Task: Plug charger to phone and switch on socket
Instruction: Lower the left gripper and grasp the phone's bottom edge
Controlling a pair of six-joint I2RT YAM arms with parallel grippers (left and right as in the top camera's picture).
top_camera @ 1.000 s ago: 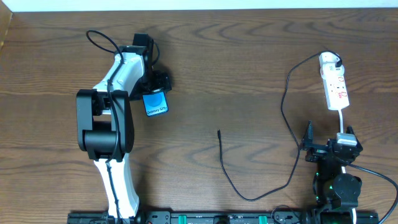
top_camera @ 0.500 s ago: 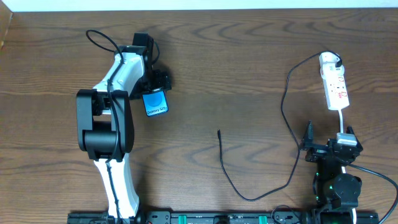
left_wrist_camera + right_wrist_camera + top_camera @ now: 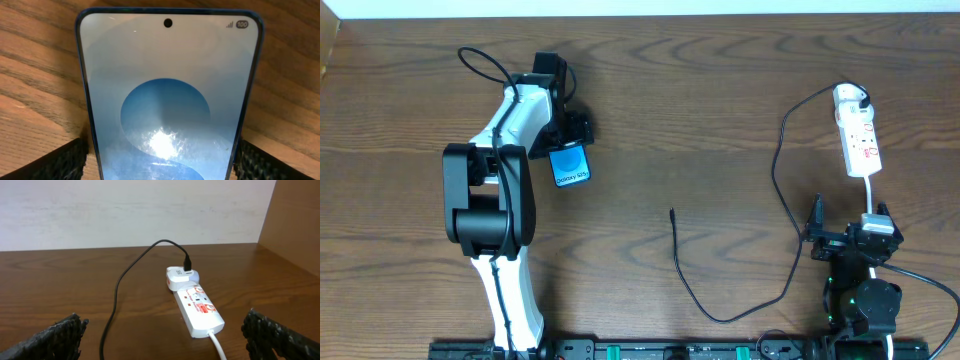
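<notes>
L fingers point(image 3: 60, 162) open around the phone point(image 3: 167, 100), one per long edge. R fingers point(image 3: 280, 335) spread wide, empty, facing the socket point(image 3: 199, 311) w/ charger point(image 3: 120, 287) plugged in.

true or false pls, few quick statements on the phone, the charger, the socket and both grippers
1. The phone sits between the fingers of the left gripper. True.
2. The charger has its plug tip in the phone. False: the tip lies loose on the table, well apart from the phone.
3. The right gripper is open with nothing between its fingers. True.
4. The socket lies beside the phone on the left side. False: it lies on the right side, ahead of the right gripper.
5. The phone's screen is dark. False: it is lit, showing blue.
</notes>
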